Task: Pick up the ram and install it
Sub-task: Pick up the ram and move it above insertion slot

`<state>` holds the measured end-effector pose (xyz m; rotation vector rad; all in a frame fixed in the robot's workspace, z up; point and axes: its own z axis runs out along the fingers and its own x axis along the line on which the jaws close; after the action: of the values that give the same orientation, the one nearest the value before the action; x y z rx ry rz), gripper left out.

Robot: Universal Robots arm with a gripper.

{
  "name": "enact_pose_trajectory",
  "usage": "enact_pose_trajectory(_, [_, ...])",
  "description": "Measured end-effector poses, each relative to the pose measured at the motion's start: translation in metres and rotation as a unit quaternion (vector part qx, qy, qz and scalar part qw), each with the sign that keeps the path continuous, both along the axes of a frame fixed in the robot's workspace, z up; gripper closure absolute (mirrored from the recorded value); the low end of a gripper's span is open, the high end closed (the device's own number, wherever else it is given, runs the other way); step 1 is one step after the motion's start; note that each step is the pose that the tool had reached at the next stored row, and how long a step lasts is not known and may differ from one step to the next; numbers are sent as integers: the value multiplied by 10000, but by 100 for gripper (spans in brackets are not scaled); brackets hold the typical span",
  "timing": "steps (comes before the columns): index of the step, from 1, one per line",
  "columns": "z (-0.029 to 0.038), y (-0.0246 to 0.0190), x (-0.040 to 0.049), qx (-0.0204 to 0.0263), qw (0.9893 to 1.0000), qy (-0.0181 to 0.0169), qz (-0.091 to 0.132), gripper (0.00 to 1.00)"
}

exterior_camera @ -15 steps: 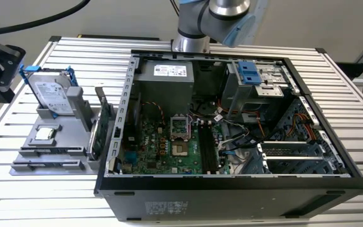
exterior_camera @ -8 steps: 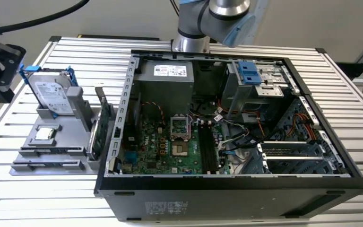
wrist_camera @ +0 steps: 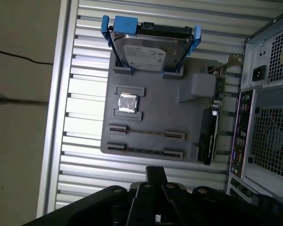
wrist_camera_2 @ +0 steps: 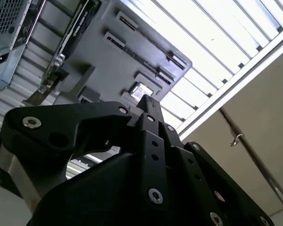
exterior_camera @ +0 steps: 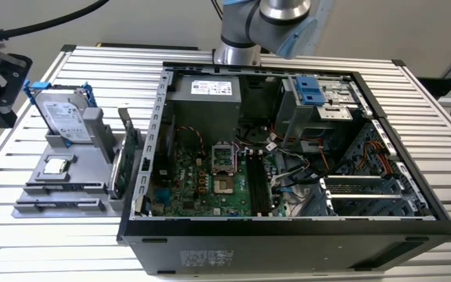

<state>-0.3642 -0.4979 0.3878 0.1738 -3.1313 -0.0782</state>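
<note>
In the first wrist view, the ram (wrist_camera: 146, 134) shows as a thin dark strip standing edge-on in a long slot of the grey holder (wrist_camera: 188, 113). My gripper (wrist_camera: 154, 175) hovers off the holder's slotted end, apart from the ram, with its fingers pressed together and nothing between them. The second wrist view has the same black gripper (wrist_camera_2: 147, 101) with its tips joined, the holder (wrist_camera_2: 104, 66) beyond them. At the exterior view's left edge, the gripper (exterior_camera: 4, 116) hangs above the table beside the holder (exterior_camera: 61, 176). The open computer case (exterior_camera: 143, 194) lies in the middle, its motherboard (exterior_camera: 202, 182) exposed.
On the holder stand a silver hard drive in a blue frame (wrist_camera: 151, 49), a small silver chip (wrist_camera: 128, 102) and an upright green card (exterior_camera: 124, 158). The slatted aluminium table (exterior_camera: 53, 235) ends close to the gripper. A black cable (exterior_camera: 53, 20) runs overhead.
</note>
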Motion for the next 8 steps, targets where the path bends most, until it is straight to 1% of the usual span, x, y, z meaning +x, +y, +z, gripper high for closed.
enact_pose_trajectory(4, [0,0,0,0,9999,0,134,100])
enact_pose_trajectory(8, [0,0,0,0,9994,0,339,100])
